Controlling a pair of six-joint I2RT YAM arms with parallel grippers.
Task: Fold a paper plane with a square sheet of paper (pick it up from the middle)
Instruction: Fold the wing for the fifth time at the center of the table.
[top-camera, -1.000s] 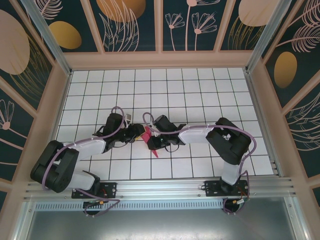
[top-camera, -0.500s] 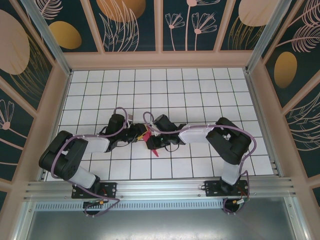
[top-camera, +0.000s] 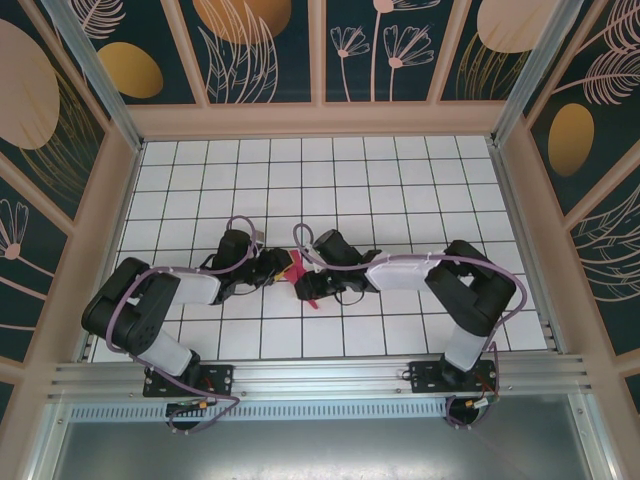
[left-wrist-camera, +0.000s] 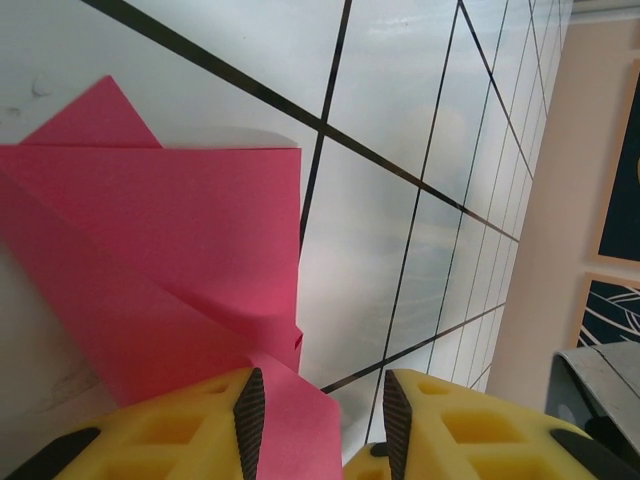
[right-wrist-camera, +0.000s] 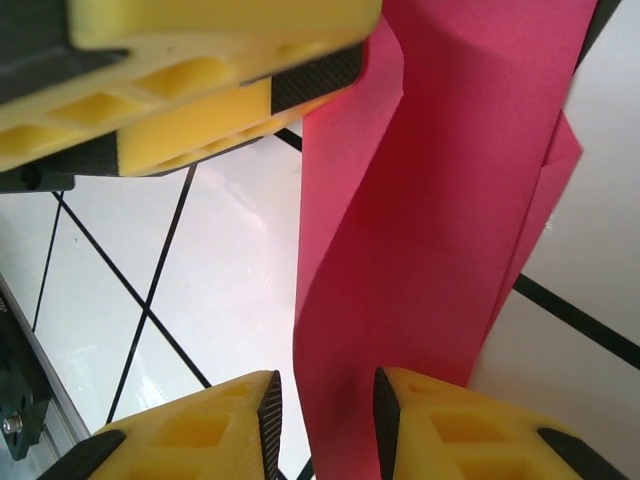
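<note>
Fingers of the left gripper (left-wrist-camera: 318, 405) and the right gripper (right-wrist-camera: 325, 405) stand slightly apart, straddling the square sheet of paper (left-wrist-camera: 180, 250), partly folded at the middle of the table (top-camera: 400, 180); we think this steadies it for creasing.

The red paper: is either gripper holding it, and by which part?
Nothing looks clamped. A flap of the folded paper sits between the left gripper's parted fingers, another part between the right gripper's, also parted.
</note>
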